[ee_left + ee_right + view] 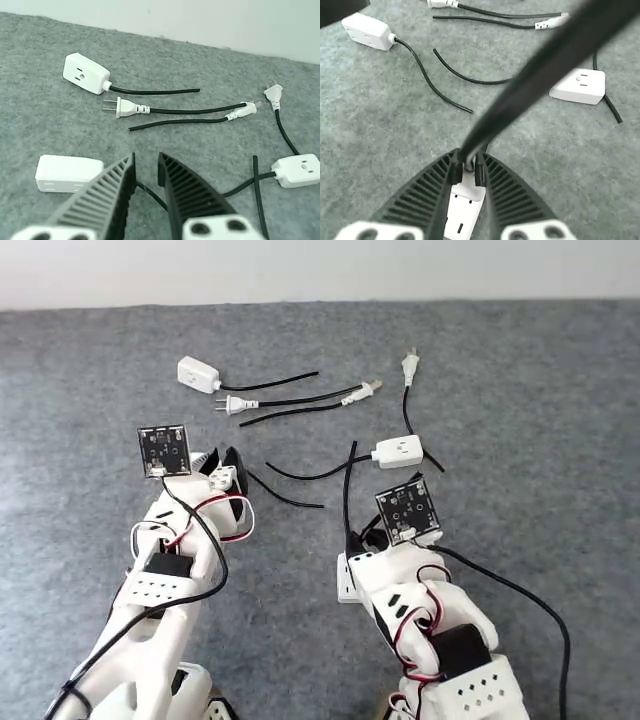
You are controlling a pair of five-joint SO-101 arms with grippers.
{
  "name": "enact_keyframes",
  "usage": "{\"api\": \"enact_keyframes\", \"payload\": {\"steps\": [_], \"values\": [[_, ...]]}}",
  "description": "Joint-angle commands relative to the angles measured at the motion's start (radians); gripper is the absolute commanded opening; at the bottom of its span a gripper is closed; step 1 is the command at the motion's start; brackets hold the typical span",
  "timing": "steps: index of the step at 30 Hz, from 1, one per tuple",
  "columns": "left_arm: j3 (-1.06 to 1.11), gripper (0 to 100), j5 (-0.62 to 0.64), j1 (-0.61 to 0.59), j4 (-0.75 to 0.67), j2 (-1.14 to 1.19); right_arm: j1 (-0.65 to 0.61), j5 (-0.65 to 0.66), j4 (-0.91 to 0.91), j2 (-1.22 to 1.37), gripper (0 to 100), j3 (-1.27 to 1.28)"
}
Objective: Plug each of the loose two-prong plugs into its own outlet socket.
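Counter (540, 360) of grey felt bears everything: the left claw (146, 159) hangs slightly parted and empty, while the right claw (467, 162), clamped on a black-corded plug (469, 172) at the near outlet socket (465, 206), should push straight down with prongs square to the slots.

2 white arms reach forward side by side; the left arm (170, 570) stretches low, its left gripper (146, 157) pointing ahead with fingers narrowly parted, nothing between them; the right arm (430, 605) bends downward, its right gripper (468, 155) clamped on a plug (468, 169).
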Motion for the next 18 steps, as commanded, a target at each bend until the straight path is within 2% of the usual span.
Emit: {"api": "enact_keyframes", "payload": {"steps": [1,12,18], "values": [[-0.007,7,0.008,-0.003,-0.029,-0.028,0.01,-0.005,-0.044,-0.007,0.8,0.002],[-0.007,7,0.008,-0.025,-0.029,-0.028,0.007,-0.003,-0.088,-0.013,1.0,0.064],[-0.007,7,0.008,-0.025,-0.029,-0.028,-0.036,-0.003,-0.09,-0.015,0.9,0.083]]}}
